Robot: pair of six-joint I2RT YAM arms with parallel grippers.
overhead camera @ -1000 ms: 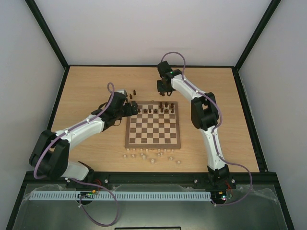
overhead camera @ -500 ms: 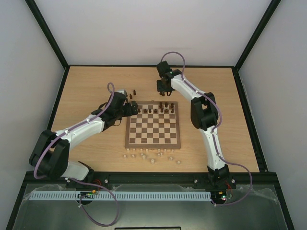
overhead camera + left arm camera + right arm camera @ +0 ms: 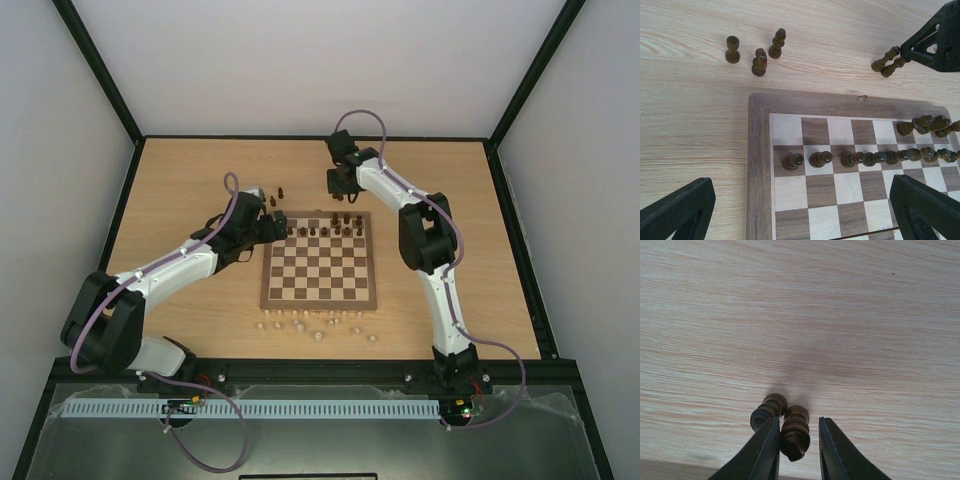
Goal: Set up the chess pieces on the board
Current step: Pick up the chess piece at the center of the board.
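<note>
The board point(image 3: 320, 290) lies mid-table. Dark brown chess pieces point(image 3: 325, 229) stand on its far two rows; the left wrist view shows a row of them point(image 3: 865, 158) and several behind point(image 3: 927, 122). My left gripper point(image 3: 277, 224) is open and empty above the board's far-left corner point(image 3: 760, 107), its fingers point(image 3: 682, 207) wide apart. My right gripper point(image 3: 339, 186) is beyond the board's far edge. Its jaws are open around one upright dark piece point(image 3: 795, 432), which touches the left finger, with a gap at the right finger point(image 3: 832, 452). A second dark piece point(image 3: 765, 412) stands just outside the left finger.
Three dark pieces point(image 3: 757, 50) stand off the board beyond its far-left corner, also seen from above point(image 3: 279, 193). Pale beige pieces point(image 3: 315, 326) lie scattered on the table in front of the board's near edge. The right gripper point(image 3: 935, 42) shows in the left wrist view.
My right gripper has stayed in about the same place beyond the board. My left arm has not moved.
</note>
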